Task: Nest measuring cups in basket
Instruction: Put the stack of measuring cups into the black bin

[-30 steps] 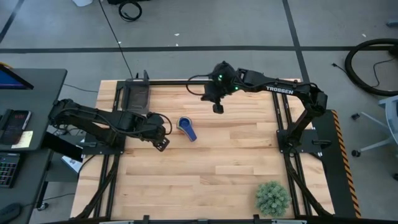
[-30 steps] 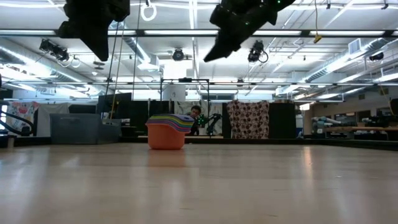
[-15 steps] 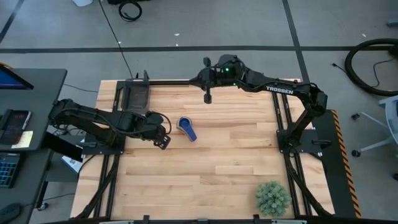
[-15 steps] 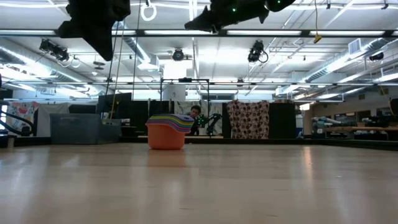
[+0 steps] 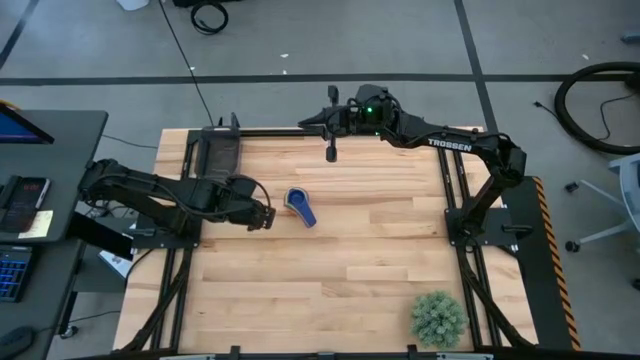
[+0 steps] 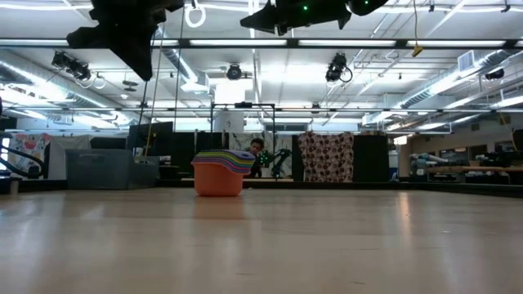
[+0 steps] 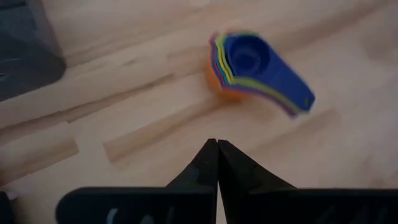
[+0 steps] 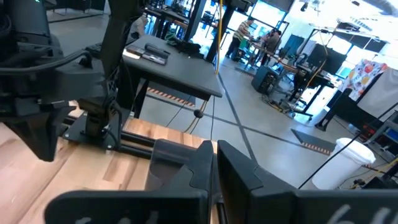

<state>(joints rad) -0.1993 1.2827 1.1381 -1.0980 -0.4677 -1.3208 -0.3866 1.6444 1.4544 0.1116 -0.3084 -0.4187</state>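
- Left gripper [image 5: 266, 214] hangs just beside the measuring cups [image 5: 299, 206], on their left in the overhead view, fingers [image 7: 208, 163] pressed tight together and pinching nothing.
- Measuring cups sit nested in one stack on the bare wooden table [image 5: 380, 260], near its middle; the dark blue one is on top, its flat handle pointing away from the left arm.
- From table height the stack [image 6: 221, 173] shows an orange cup at the bottom with coloured rims fanned above it; how many rims there are is hard to count.
- From the left wrist the stack [image 7: 249, 68] shows the blue bowl on top, with green, purple-red and orange edges peeking out beneath.
- Basket [image 5: 220, 153] lies at the table's far left corner, well apart from the stack; nothing shows inside it from above.
- In the left wrist view only a dark corner of the basket [image 7: 28, 46] is in the picture, the rest is cut off.
- Right gripper [image 5: 331, 152] hovers over the far edge of the table, between basket and right arm base, fingers [image 8: 236, 168] nearly touching, with only a thin slit between them and nothing held.
- Spiky green plant ball [image 5: 438, 318] rests at the near right corner, far from everything else.
- At table height both grippers are cut off by the top edge; the left [image 6: 122, 37] and right [image 6: 282, 16] show only as dark shapes.
- People [image 8: 245, 34] stand far off in the room, too small to make out.
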